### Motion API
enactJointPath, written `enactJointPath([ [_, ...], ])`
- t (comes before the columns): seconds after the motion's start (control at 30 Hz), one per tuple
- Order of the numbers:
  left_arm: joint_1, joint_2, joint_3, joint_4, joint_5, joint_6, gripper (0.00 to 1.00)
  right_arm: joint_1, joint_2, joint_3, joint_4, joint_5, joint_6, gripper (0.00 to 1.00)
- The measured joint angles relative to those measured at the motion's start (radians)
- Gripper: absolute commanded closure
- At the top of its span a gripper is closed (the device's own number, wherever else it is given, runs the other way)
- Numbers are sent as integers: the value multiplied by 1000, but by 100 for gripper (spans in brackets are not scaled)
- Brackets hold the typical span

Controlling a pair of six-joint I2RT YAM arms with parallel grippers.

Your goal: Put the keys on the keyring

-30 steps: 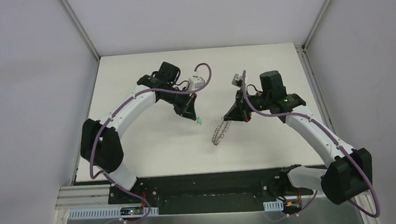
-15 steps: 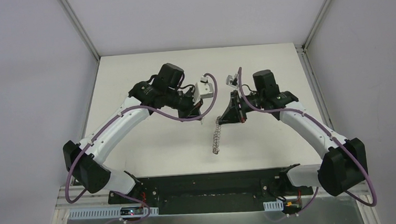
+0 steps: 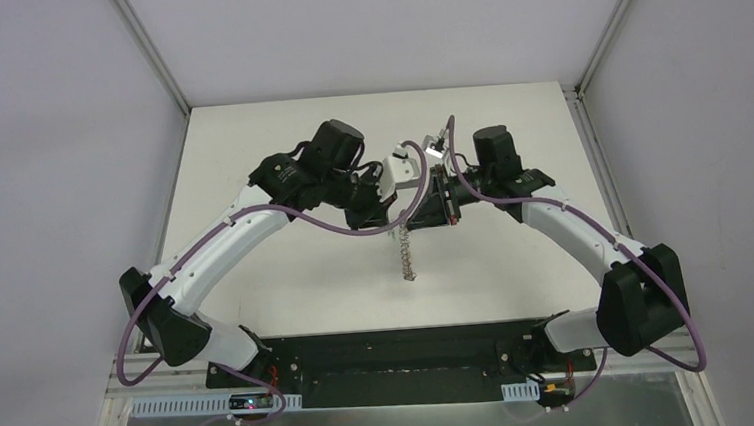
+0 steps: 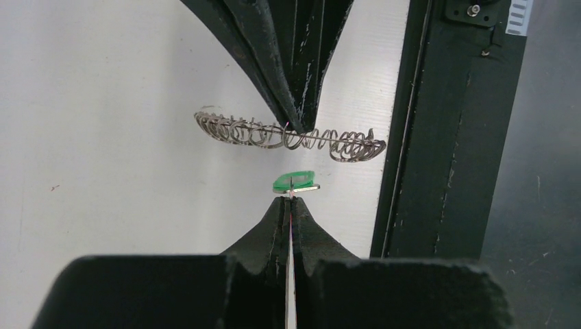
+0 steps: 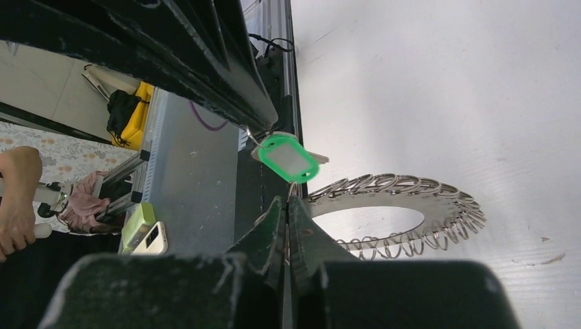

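Green-headed silver key (image 4: 294, 180): left pincer (image 4: 291, 197) clamping.
Grey loop-fringed metal keyring (image 5: 445, 205): right pincer (image 5: 288, 200) clamping.
Risk: key snagging keyring, slipping.

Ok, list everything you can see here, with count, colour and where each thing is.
key: one, silver with a green head, pinched in the left gripper, close beside the keyring's edge
keyring: one, grey metal fringed with wire loops, hanging from the right gripper
table: one, white, under both arms
base plate: one, black, along the table's near edge
left arm, right arm: two, white with black joints, reaching in to meet mid-table
left gripper: one, black, shut on the key
right gripper: one, black, shut on the keyring
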Motion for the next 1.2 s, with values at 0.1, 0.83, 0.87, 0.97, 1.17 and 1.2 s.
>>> enactJointPath([
  [0.1,-6,22,45,-40,21,-16,100,3,0,0,10,3,-3,100],
  [0.83,105,88,-39,76,304,-400,100,5,-50,0,-7,30,-88,100],
  [0.87,111,89,-41,87,311,-414,100,5,-51,0,-9,32,-90,100],
  [0.97,121,91,-41,113,335,-447,100,5,-54,0,-11,45,-100,100],
  [1.17,121,102,-41,136,373,-487,100,7,-54,0,-18,55,-108,100],
  [1.2,122,104,-41,137,375,-491,100,8,-54,0,-18,56,-109,100],
])
